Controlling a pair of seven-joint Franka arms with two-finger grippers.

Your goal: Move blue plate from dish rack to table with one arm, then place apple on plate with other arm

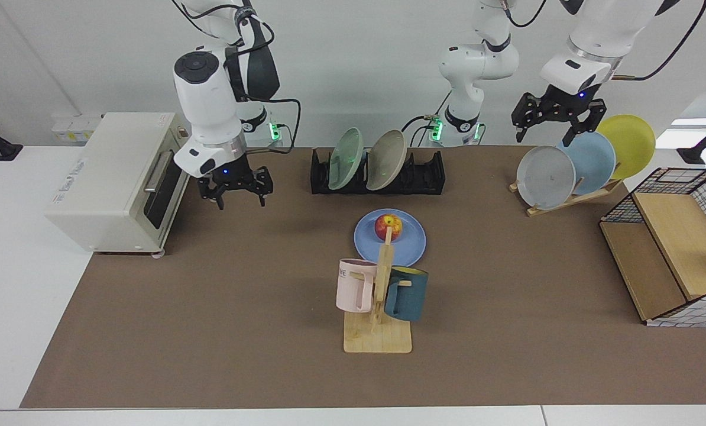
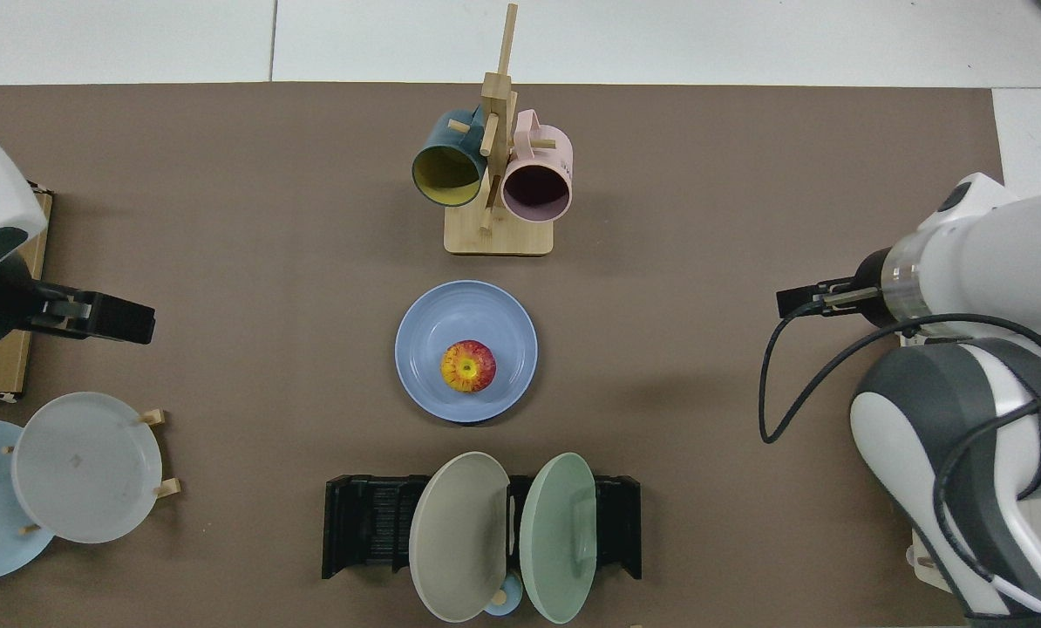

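Observation:
The blue plate (image 1: 411,242) (image 2: 433,324) lies flat on the table's brown mat (image 1: 211,307), in front of the black dish rack (image 1: 427,174) (image 2: 365,523). The red and yellow apple (image 1: 388,225) (image 2: 467,365) rests in the plate's middle. My right gripper (image 1: 240,195) hangs open and empty above the mat beside the toaster oven, well away from the plate. My left gripper (image 1: 557,121) waits open above the wooden plate rack. In the top view, the right gripper sticks out from under its arm (image 2: 974,366) toward the plate.
A green plate (image 1: 344,158) and a beige plate (image 1: 386,160) stand in the dish rack. A mug tree (image 1: 378,296) with a pink and a teal mug stands just before the blue plate. Toaster oven (image 1: 116,177), slanted wooden plate rack (image 1: 572,195), wire basket shelf (image 1: 672,236).

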